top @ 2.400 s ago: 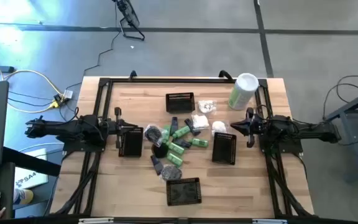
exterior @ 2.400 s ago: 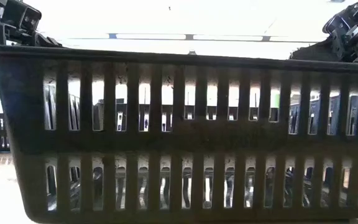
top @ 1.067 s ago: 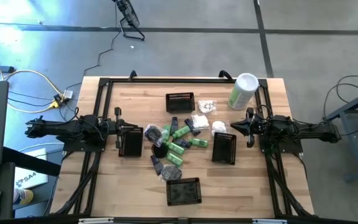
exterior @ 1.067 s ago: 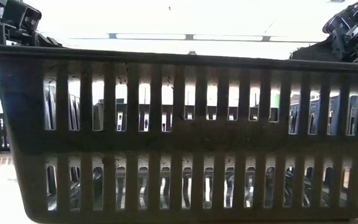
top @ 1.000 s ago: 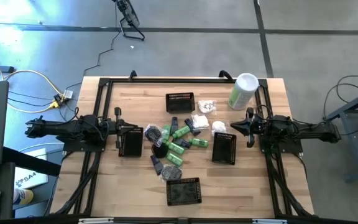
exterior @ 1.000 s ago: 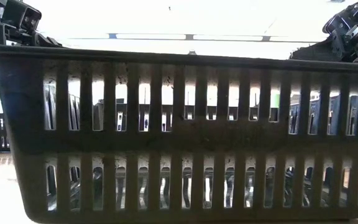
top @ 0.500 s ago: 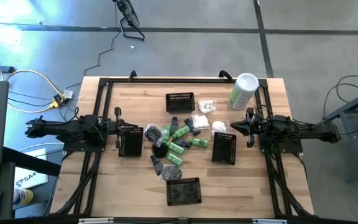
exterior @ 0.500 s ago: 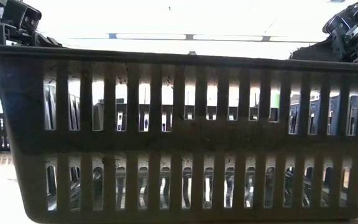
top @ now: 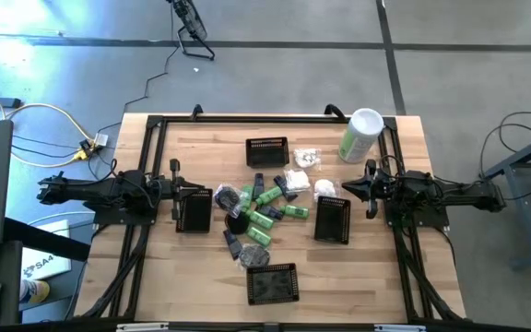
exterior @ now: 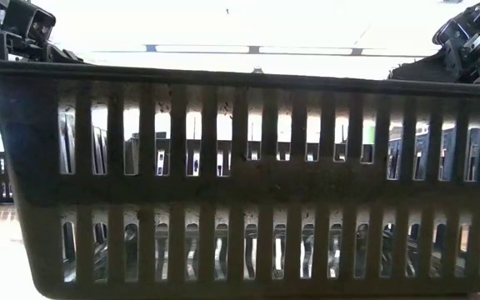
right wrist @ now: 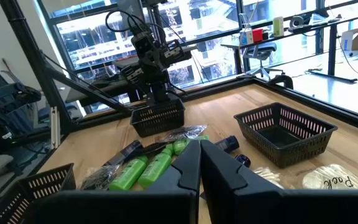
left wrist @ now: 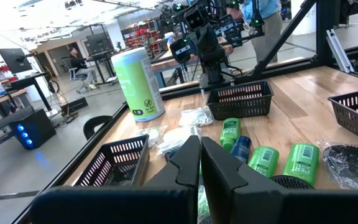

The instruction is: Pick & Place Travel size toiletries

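Observation:
The travel size toiletries (top: 264, 210) lie in a heap at the table's middle: bright green bottles (left wrist: 302, 163) (right wrist: 158, 167), white crinkly packets (top: 298, 177) (right wrist: 332, 176), small black tubes (top: 233, 245) and dark round pieces. My left gripper (top: 174, 190) hangs shut at the table's left side, above a black basket (top: 193, 210). My right gripper (top: 371, 188) hangs shut at the right side, beside another basket (top: 333, 219). Both stay apart from the heap. In the wrist views the fingers (left wrist: 199, 163) (right wrist: 199, 165) stand closed together.
Two more black mesh baskets sit at the far middle (top: 267, 152) and near middle (top: 273, 282); the near one fills the low view (exterior: 240, 179). A tall pale-green canister with white lid (top: 360, 135) stands at the far right corner. A black frame rail (top: 146, 138) rims the table.

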Robot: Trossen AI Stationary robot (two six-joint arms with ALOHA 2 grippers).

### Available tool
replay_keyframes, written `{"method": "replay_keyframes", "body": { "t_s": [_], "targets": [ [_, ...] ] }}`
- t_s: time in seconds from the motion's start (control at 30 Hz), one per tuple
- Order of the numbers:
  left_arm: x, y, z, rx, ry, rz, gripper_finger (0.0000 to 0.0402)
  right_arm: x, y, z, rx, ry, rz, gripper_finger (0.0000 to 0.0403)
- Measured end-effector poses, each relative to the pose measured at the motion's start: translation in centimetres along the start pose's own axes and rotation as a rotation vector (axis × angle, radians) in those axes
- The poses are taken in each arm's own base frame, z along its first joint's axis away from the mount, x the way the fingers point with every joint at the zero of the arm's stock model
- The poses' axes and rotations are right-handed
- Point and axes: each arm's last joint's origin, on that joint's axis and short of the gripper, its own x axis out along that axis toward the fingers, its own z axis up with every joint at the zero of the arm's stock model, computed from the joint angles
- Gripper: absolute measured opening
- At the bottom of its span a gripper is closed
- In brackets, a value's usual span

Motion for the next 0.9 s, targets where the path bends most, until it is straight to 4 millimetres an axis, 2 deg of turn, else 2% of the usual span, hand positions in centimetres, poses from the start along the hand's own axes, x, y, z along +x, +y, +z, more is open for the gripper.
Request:
{"method": "replay_keyframes", "body": {
  "t_s": [0.9],
  "targets": [
    [0.0,0.0,0.0,0.0,0.0,0.0,0.001,0.0,0.0,0.01,-0.03,-0.001,0.0,0.0005]
  ]
}}
